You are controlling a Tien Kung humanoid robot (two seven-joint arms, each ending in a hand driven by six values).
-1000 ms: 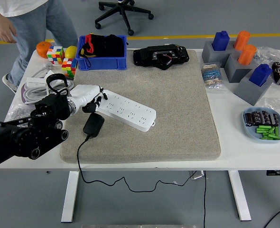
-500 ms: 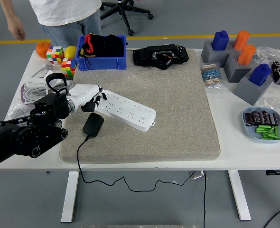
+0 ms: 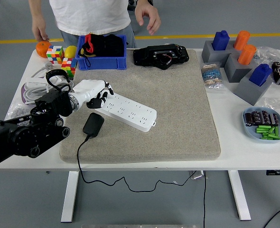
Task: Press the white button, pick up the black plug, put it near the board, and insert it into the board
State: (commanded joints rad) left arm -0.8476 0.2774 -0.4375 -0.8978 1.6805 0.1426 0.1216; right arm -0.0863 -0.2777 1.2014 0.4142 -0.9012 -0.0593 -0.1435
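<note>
Inspecting the white board [image 3: 126,110] as landmark: it lies diagonally on the grey mat [image 3: 178,104], and the left hand [image 3: 95,93] sits over its left end, fingers curled loosely downward, holding nothing; whether a fingertip touches the white button cannot be told (the hand covers that end). The black plug [image 3: 93,124] lies on the mat just beside the board's near-left side, its cable [image 3: 81,156] trailing off the bench [image 3: 235,159] edge toward the floor.

Handling judgement: the plug looks rigid, light and smooth-sided, so likely somewhat slippery; its 2 long flanks are the best place to take hold. The cable is limp and may drag or twist the plug.

No brand, label or writing is legible on plug or board.

At the far side, a person's hand [image 3: 39,34] rests near an orange.
</note>
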